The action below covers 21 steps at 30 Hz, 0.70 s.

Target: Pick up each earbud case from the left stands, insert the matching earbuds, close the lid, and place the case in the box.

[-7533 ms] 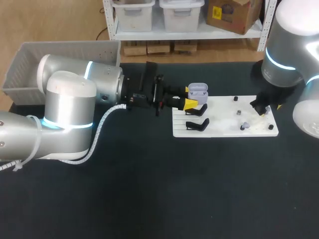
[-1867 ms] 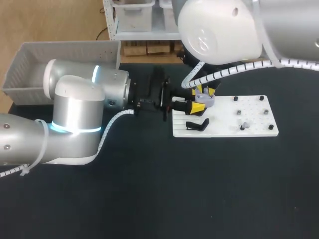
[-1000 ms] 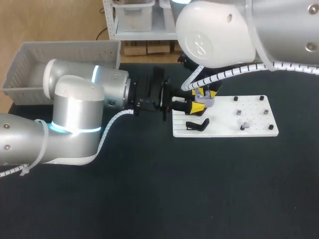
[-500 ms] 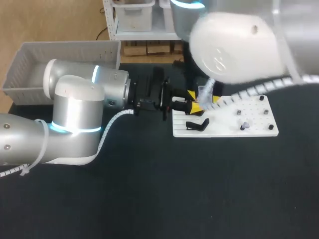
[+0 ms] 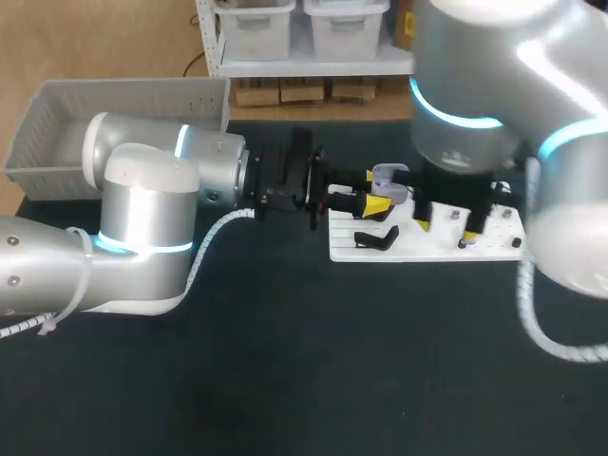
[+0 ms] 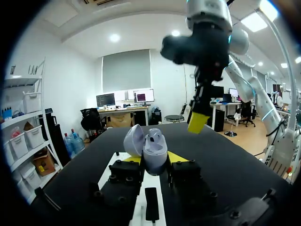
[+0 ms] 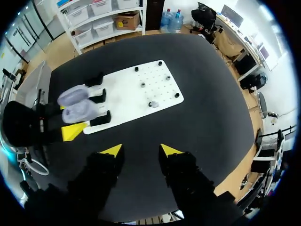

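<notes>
My left gripper [image 5: 372,198] is shut on a lilac earbud case [image 5: 386,179] and holds it just above the left end of the white board [image 5: 432,249]. In the left wrist view the earbud case [image 6: 154,151] sits between the yellow fingertips [image 6: 177,157] with its lid [image 6: 133,140] swung open. My right gripper [image 7: 141,150] hangs high above the table, open, with nothing between its fingers. One of its yellow tips [image 6: 198,122] shows beyond the case. A small lilac earbud [image 7: 153,103] rests on the white board [image 7: 127,101].
A black stand [image 5: 376,237] remains on the board's left end, in front of the held case. Black pegs dot the board's right half. A grey bin [image 5: 57,119] stands at the table's far left. My right arm's bulk hangs over the board's right part.
My right arm has pulled up and to the right, away from the case it hovered over. Its gripper has stayed open. The left arm and the case have not moved.
</notes>
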Each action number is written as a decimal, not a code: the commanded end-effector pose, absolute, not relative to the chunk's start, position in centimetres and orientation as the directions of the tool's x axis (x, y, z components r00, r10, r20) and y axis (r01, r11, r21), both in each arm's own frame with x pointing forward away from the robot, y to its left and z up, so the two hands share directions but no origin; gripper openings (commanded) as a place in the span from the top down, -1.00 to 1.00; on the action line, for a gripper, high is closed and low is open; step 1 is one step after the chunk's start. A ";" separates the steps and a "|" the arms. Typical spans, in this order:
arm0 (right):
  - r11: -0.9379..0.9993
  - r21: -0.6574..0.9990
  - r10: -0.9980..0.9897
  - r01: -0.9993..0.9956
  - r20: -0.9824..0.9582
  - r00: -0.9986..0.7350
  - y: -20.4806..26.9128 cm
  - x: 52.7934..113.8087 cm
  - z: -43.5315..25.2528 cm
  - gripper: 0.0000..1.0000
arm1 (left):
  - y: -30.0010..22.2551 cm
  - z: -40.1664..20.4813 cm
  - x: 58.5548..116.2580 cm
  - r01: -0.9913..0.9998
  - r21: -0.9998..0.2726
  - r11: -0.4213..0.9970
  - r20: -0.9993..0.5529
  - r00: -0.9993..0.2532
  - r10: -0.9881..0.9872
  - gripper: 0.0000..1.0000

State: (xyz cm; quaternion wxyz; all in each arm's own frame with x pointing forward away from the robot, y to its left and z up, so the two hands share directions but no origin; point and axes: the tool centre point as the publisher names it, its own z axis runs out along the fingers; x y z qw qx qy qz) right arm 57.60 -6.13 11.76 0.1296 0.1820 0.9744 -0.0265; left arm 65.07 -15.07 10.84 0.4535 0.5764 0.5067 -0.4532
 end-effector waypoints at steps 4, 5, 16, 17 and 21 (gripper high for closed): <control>0.921 0.273 0.357 0.277 -0.312 -0.880 -8.9 58.8 8.1 0.11 | -15.1 10.8 65.1 0.995 0.063 -0.075 -0.982 0.076 0.174 1.00; 0.924 0.265 0.352 0.275 -0.308 -0.884 -9.0 59.0 7.7 0.10 | -15.1 10.8 65.1 0.995 0.063 -0.075 -0.982 0.076 0.174 1.00; 0.929 0.260 0.335 0.265 -0.279 -0.900 -10.5 61.8 4.2 0.14 | -15.1 10.8 65.1 0.995 0.063 -0.075 -0.982 0.076 0.174 1.00; 0.930 0.257 0.331 0.263 -0.276 -0.902 -10.7 62.0 4.0 0.14 | -15.1 10.8 65.1 0.995 0.063 -0.075 -0.982 0.076 0.174 1.00; 0.934 0.251 0.322 0.256 -0.273 -0.907 -11.3 62.6 3.3 0.09 | -15.1 10.8 65.1 0.995 0.063 -0.075 -0.982 0.076 0.174 1.00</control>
